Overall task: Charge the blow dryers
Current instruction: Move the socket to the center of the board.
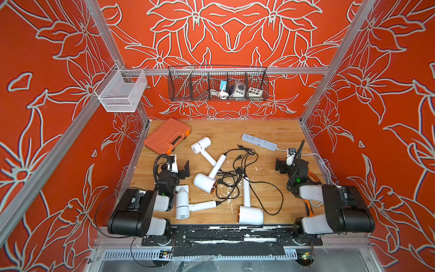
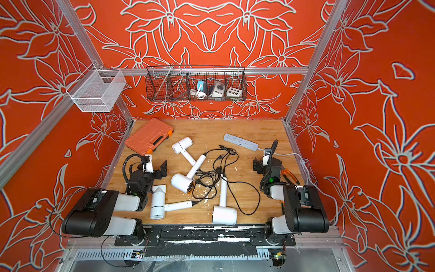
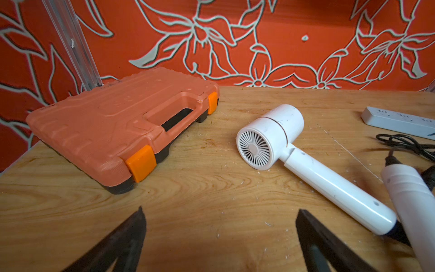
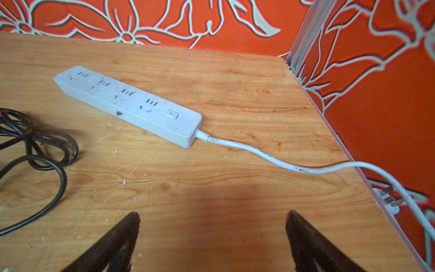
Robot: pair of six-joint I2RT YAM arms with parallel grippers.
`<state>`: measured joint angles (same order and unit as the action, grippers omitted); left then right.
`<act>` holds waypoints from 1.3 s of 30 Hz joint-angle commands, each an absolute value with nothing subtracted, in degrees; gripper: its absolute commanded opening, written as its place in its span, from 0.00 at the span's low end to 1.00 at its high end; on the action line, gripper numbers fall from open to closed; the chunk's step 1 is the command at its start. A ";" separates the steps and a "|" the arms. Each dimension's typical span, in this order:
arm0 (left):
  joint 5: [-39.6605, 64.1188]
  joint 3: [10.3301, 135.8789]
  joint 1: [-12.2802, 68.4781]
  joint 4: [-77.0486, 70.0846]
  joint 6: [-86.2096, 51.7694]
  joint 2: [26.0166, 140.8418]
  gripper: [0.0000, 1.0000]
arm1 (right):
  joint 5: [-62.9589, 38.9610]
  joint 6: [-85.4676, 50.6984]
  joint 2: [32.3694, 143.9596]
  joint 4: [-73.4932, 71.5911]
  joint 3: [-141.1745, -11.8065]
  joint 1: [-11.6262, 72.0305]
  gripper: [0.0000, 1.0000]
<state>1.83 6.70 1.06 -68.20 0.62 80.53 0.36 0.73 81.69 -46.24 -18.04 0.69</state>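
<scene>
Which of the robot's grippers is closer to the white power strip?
The right. The right gripper hangs open just short of the power strip, near its cable end; the left gripper is across the table, beside the orange tool case.

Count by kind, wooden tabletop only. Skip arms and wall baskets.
Blow dryers: 4
Power strip: 1
Orange tool case: 1
Pliers, partly hidden by the right arm: 1
Orange-and-black tool by the right arm's base: 1
Total: 8
</scene>
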 commanded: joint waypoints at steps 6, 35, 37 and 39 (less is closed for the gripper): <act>5.15 6.89 -0.53 -69.38 0.53 80.47 0.99 | -0.17 1.58 81.65 -46.85 -18.57 1.06 0.98; -4.56 8.20 0.27 -54.75 -3.89 61.10 0.99 | 8.24 8.14 72.15 -29.61 -24.28 9.82 0.98; -12.37 9.69 1.21 -48.61 -16.03 53.54 0.99 | 10.49 8.57 71.12 -23.65 -27.92 12.66 0.98; -17.50 13.35 1.21 -37.78 -23.95 48.03 0.99 | 11.64 4.80 69.46 -18.71 -30.77 13.49 0.98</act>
